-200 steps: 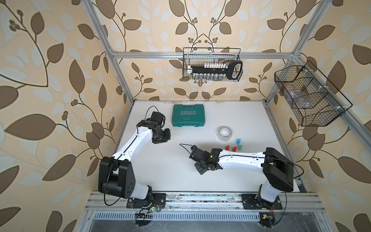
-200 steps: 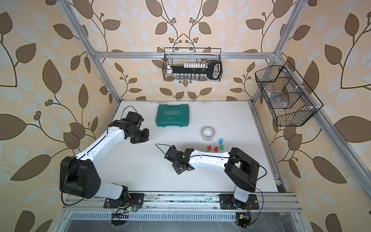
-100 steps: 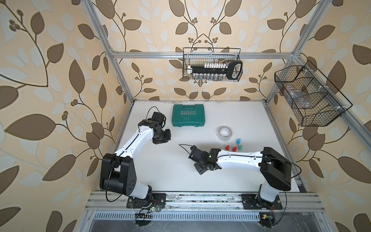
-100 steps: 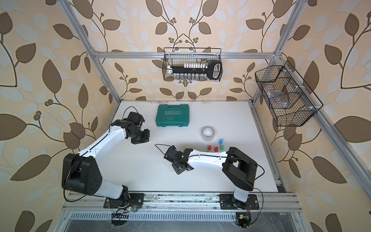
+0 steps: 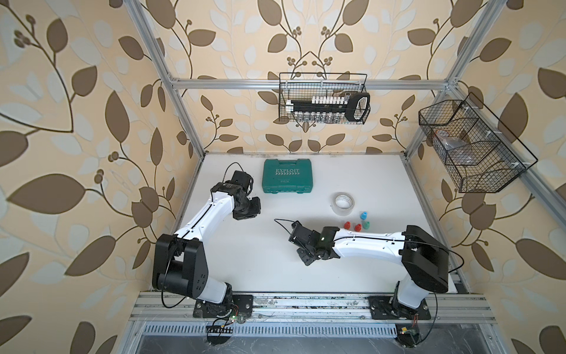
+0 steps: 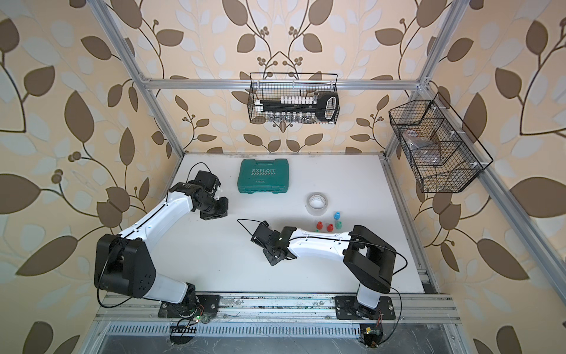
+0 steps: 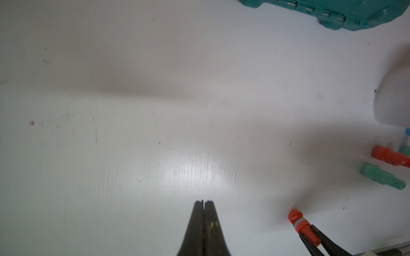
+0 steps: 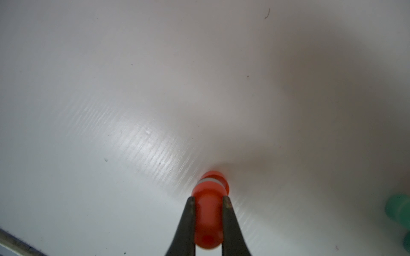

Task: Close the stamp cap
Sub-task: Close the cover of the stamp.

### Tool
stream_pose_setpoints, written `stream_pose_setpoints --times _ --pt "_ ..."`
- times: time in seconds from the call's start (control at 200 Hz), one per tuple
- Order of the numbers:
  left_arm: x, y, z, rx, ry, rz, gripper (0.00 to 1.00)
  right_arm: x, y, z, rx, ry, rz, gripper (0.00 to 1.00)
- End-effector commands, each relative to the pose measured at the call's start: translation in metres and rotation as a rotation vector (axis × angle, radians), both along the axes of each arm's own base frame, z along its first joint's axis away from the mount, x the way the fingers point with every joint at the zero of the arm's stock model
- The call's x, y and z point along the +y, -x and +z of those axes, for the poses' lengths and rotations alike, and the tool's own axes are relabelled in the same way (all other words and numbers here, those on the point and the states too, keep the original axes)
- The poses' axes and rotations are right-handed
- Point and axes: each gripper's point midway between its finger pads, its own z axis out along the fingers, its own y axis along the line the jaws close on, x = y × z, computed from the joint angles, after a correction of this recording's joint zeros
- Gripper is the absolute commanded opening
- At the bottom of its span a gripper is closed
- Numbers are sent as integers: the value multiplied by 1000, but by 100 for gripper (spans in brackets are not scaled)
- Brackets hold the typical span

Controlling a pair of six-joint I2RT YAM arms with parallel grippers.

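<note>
Only legible wording: "EXPLOIT", in white capitals, stood on lid of teal tool case (image 5: 287, 180) (image 6: 264, 180). It read the same in both top views. Row of white chevrons ran directly beneath word. Finer line of print lower on lid was too small to read. Left wrist view showed only case's edge (image 7: 332, 13), so printed face of lid was not seen there.

Loads of bare table (image 5: 251, 245) on the left and near side, easy to pass through. Mid-table, the right gripper (image 8: 208, 198) pinching a red stamp (image 8: 209, 212) is in the way. Teal case (image 5: 287, 180) sits far back; tape roll (image 5: 343, 202) and loose stamps (image 5: 357, 227) crowd the right.
</note>
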Motion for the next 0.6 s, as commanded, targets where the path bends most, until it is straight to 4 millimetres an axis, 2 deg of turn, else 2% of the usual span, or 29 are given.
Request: stream_pose_setpoints --times 0.0,0.595 --pt "0 0 5 -4 3 -5 3 -7 0 -6 0 34 -21 0" --pt "1 0 4 1 2 -4 3 -13 4 -16 34 62 -33 0"
